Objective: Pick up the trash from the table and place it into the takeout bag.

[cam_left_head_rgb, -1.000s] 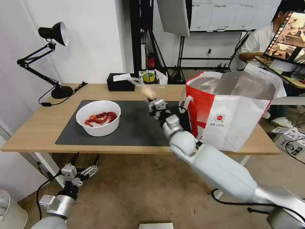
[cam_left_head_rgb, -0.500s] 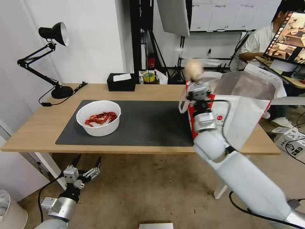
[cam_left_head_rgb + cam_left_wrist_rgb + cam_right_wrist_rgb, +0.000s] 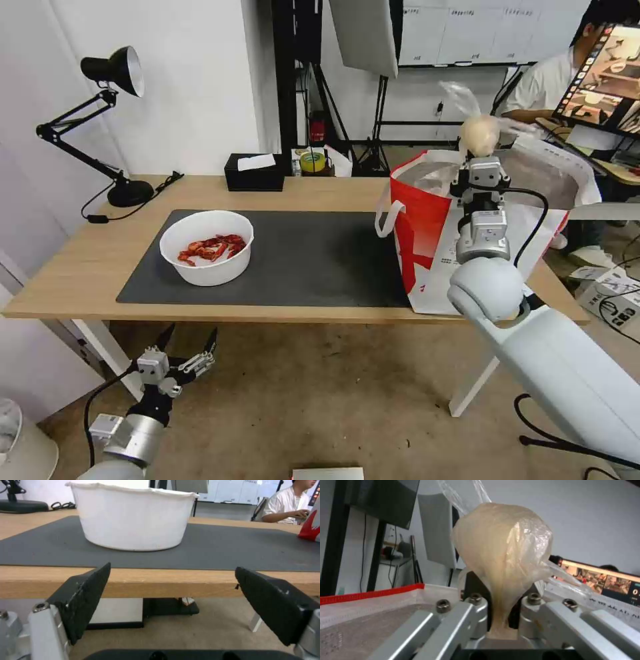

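The table (image 3: 87,280) is bearing a dark mat (image 3: 300,267), and the takeout bag (image 3: 433,267) is standing open at its right end, against the mat's right edge. The right gripper (image 3: 481,155) is holding the clear bag with the beige lump (image 3: 479,133) above the bag's open mouth; its jaws are clamped on the lower neck of the plastic, with the lump bulging above the fingers (image 3: 476,615). The left gripper (image 3: 189,341) is hanging below the table's front edge, facing the table's edge, with its jaws spread wide and gripping nothing.

Progress: the lump is not yet released into the takeout bag. The white bowl of crayfish shells (image 3: 208,247) is sitting untouched on the left part of the mat and is the one remaining piece of trash on the table.

Limits of view: the takeout bag's interior is mostly obscured by the right arm and by the bag's own wall, so its contents cannot be confirmed. The bowl's contents are hidden behind its wall (image 3: 133,520) in the left wrist view.
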Controlling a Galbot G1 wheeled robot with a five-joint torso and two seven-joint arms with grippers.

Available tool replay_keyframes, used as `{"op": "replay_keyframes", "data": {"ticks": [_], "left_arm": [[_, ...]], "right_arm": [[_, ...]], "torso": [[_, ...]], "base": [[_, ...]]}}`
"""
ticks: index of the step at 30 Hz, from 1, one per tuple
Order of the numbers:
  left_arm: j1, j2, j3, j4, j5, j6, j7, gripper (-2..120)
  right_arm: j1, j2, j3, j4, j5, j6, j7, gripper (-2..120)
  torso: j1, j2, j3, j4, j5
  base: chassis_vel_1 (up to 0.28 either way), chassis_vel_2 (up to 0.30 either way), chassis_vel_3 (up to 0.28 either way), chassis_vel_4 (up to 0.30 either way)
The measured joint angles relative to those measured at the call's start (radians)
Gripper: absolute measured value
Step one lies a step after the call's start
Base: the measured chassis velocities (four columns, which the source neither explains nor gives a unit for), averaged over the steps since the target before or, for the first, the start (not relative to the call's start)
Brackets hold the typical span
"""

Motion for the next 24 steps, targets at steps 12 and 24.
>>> {"op": "replay_keyframes", "data": {"ticks": [12,24], "left_arm": [[-0.009,0.008,0.008,0.003,0.001,0.001,0.000,100],[-0.029,0.017,0.017,0.019,-0.001,0.001,-0.001,100]], "right_arm": [[0.049,-0.017,0.001,-0.022,0.038,0.003,0.003,54],[0.073,-0.010,-0.026,-0.036,0.046,0.004,0.003,96]], "torso": [[0.000,0.000,0.000,0.0000,-0.0001],[0.000,0.000,0.000,0.0000,0.0000]], "base": [[0.000,0.000,0.000,0.000],[0.000,0.000,0.000,0.000]]}}
